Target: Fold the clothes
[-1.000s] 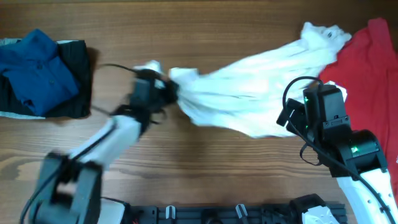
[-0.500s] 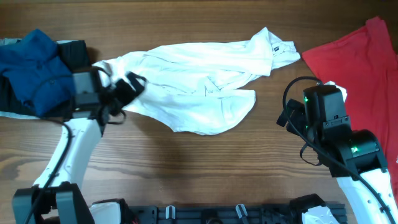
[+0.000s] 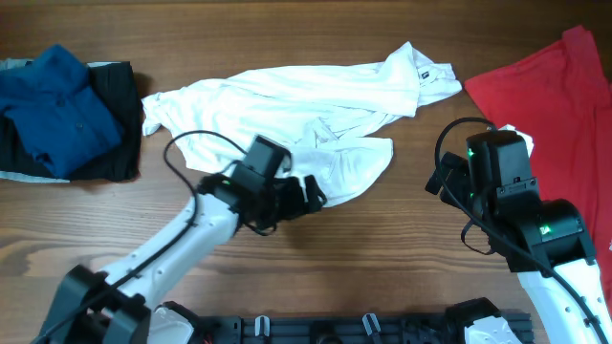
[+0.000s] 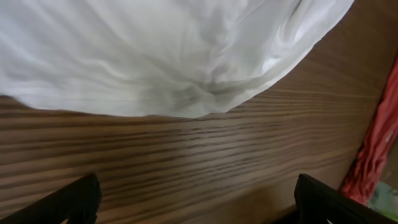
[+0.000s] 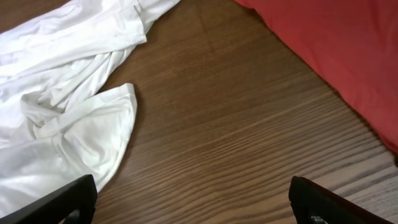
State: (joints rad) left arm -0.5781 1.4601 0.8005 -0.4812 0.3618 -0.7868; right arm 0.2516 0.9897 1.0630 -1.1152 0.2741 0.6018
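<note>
The white T-shirt (image 3: 287,115) lies crumpled across the middle back of the table, its small black label (image 3: 422,70) near its right end. My left gripper (image 3: 310,193) hovers open at the shirt's front hem. In the left wrist view the white cloth (image 4: 161,56) fills the top, and the gripper (image 4: 199,202) has only bare wood between its fingers. My right gripper (image 3: 442,180) stands open right of the shirt. The right wrist view has the white shirt (image 5: 68,106) at left, the red shirt (image 5: 336,56) at upper right, and the gripper (image 5: 193,199) empty.
The red shirt (image 3: 550,96) lies at the table's right side, apart from the white one. A blue shirt (image 3: 53,110) rests on a black garment (image 3: 115,143) at the far left. Bare wood (image 3: 382,248) runs along the front.
The left gripper dragged the white shirt leftward off the red shirt, let it go at its left end, and moved right to the front hem. The right arm stayed still.
</note>
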